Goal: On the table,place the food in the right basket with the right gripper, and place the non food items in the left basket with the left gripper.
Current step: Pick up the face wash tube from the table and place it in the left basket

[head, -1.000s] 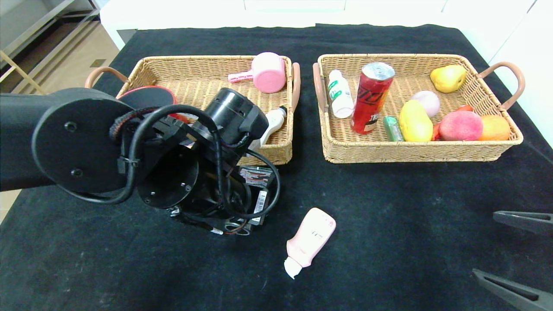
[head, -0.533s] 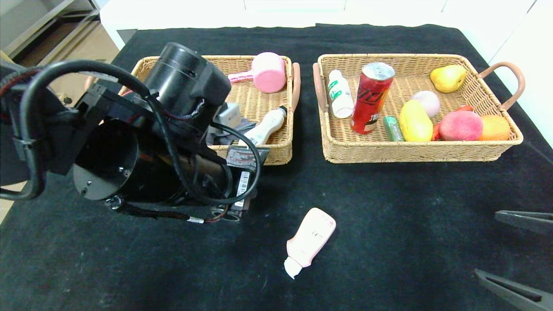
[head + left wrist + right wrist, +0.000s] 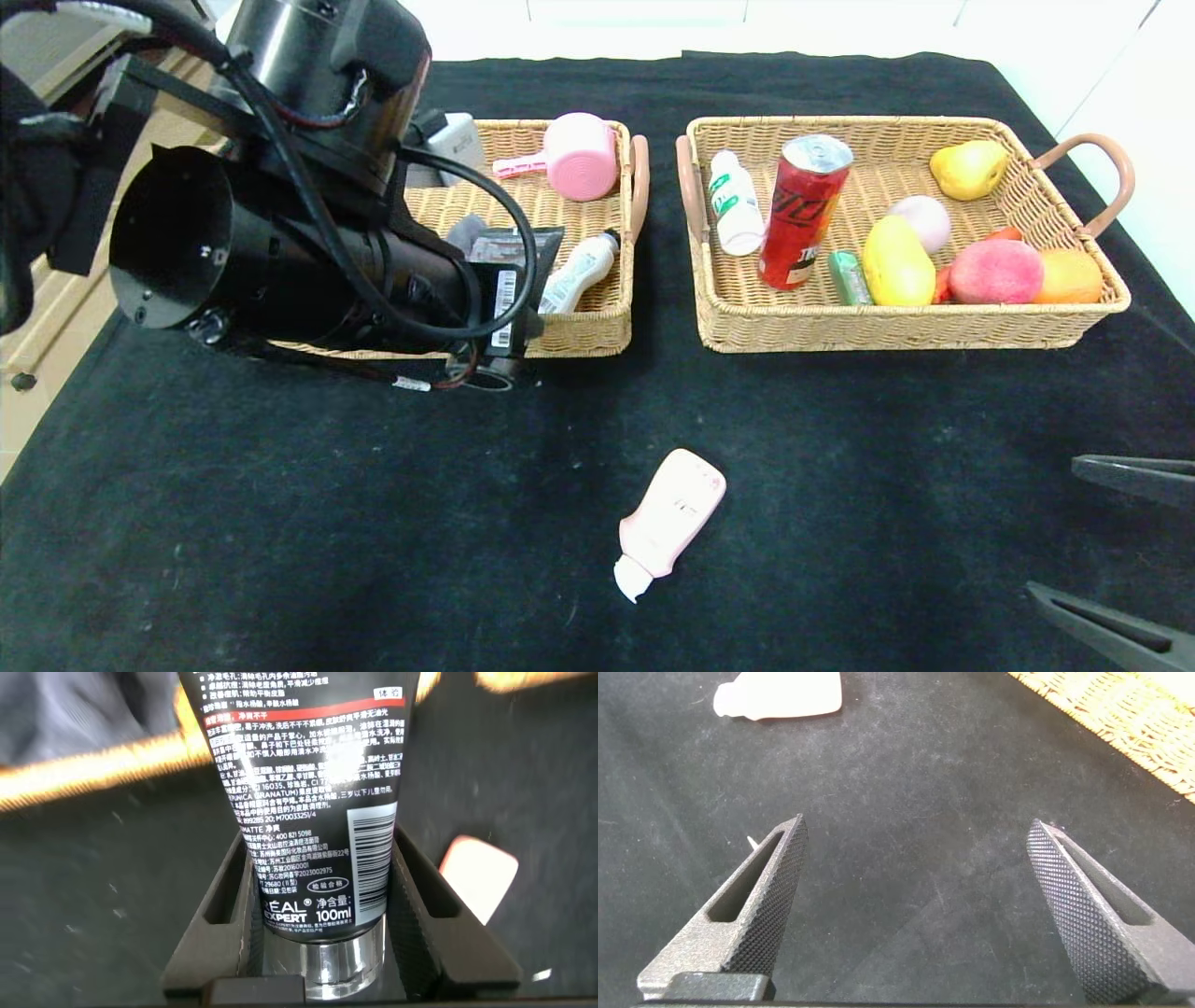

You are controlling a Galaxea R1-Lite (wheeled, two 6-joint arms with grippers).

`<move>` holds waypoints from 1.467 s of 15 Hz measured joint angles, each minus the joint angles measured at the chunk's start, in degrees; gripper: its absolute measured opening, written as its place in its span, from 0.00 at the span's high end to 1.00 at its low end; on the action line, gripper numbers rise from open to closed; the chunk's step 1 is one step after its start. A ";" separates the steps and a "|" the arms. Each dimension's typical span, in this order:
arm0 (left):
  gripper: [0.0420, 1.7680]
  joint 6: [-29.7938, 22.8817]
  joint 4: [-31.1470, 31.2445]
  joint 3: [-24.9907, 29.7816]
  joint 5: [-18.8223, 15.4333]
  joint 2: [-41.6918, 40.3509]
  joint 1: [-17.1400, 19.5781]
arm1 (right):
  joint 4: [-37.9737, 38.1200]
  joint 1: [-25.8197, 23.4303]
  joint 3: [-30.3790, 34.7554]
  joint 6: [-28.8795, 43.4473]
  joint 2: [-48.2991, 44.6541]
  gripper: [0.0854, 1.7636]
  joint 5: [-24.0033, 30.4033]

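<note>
My left gripper (image 3: 318, 849) is shut on the dark printed tube (image 3: 308, 812), whose grey cap sits deep between the fingers. In the head view the left arm (image 3: 280, 252) hangs over the front of the left basket (image 3: 597, 327) and hides the grip. A white curvy bottle (image 3: 577, 273) lies in that basket. The pale pink squeeze tube (image 3: 670, 523) lies on the black table (image 3: 840, 467), also seen as the pink tube (image 3: 780, 693). My right gripper (image 3: 1047, 525) (image 3: 920, 831) stands open and empty at the table's right front. The right basket (image 3: 840, 327) holds the small white bottle (image 3: 735, 203), red can (image 3: 803, 213) and peach (image 3: 995, 271).
A pink round item (image 3: 579, 154) lies at the back of the left basket. A pear (image 3: 968, 168), a yellow fruit (image 3: 896, 261) and other produce fill the right basket. The table's left edge (image 3: 56, 373) drops to the floor.
My left arm has risen and swung back and to the left, from above the table in front of the left basket to over that basket, with the dark tube in its grip. The right gripper has not moved.
</note>
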 joint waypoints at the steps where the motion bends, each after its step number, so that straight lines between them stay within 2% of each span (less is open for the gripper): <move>1: 0.56 0.48 0.00 -1.95 -0.04 0.52 0.63 | 0.02 0.00 0.05 -0.01 0.04 0.03 -0.02; 7: 0.56 2.84 -0.09 -13.68 -0.15 7.25 4.40 | -0.06 -0.11 0.13 -0.01 0.17 0.03 -0.02; 9: 0.56 4.61 -2.84 -16.07 -0.30 9.53 5.90 | -0.09 -0.18 0.13 -0.06 0.11 0.03 0.01; 12: 0.56 5.74 -10.03 -17.15 -0.50 12.40 7.89 | -0.06 -0.35 0.09 -0.06 0.09 0.03 0.01; 17: 0.56 6.85 -17.99 -17.48 -0.09 15.46 8.73 | -0.09 -0.40 0.05 -0.09 0.09 0.03 0.06; 22: 0.56 7.25 -18.77 -17.58 0.02 16.76 8.98 | -0.09 -0.40 -0.05 -0.04 0.15 0.03 0.01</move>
